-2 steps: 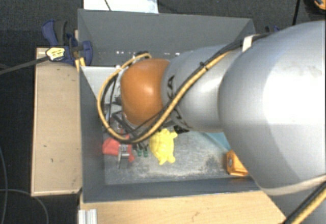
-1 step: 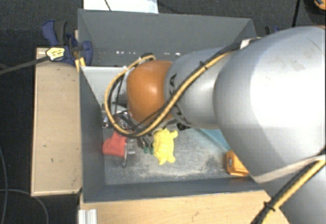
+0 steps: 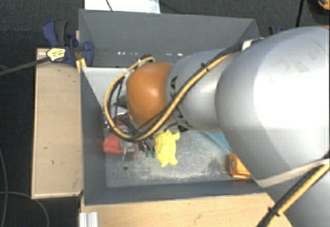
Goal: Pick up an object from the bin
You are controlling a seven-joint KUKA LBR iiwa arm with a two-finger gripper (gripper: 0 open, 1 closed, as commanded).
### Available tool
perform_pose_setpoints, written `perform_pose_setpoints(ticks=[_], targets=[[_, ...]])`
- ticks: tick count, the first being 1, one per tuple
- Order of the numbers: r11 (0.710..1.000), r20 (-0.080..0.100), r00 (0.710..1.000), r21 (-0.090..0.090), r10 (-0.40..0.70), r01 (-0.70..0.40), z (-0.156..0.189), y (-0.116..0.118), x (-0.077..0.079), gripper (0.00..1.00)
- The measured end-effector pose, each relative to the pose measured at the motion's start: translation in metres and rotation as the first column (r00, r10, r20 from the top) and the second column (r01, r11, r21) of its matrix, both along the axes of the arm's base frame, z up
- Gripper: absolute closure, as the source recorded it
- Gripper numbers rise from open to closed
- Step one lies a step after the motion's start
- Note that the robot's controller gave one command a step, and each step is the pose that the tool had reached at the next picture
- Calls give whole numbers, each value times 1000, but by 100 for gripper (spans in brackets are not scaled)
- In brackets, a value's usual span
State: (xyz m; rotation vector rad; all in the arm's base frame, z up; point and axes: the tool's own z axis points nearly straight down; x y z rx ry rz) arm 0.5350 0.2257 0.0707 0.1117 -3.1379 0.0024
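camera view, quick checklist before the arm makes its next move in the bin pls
1. Gripper is down inside the bin, near the view's left wall: ok.
2. Nearest candidate, a red thing, lies on the floor just left of the gripper and apart from the others: ok.
3. Whether the gripper already has something: cannot tell, the orange wrist cover hides it.
4. Clearance on the other side: a yellow lumpy thing lies close by and might get nudged: not ok.
5. Orange thing and light blue thing lie far to the right, out of the way: ok.
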Motion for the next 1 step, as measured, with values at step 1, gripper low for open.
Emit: perform_pose_setpoints(ticks=[1], targets=[[1000,0,1000,0,1,-1,0,0,0,100]])
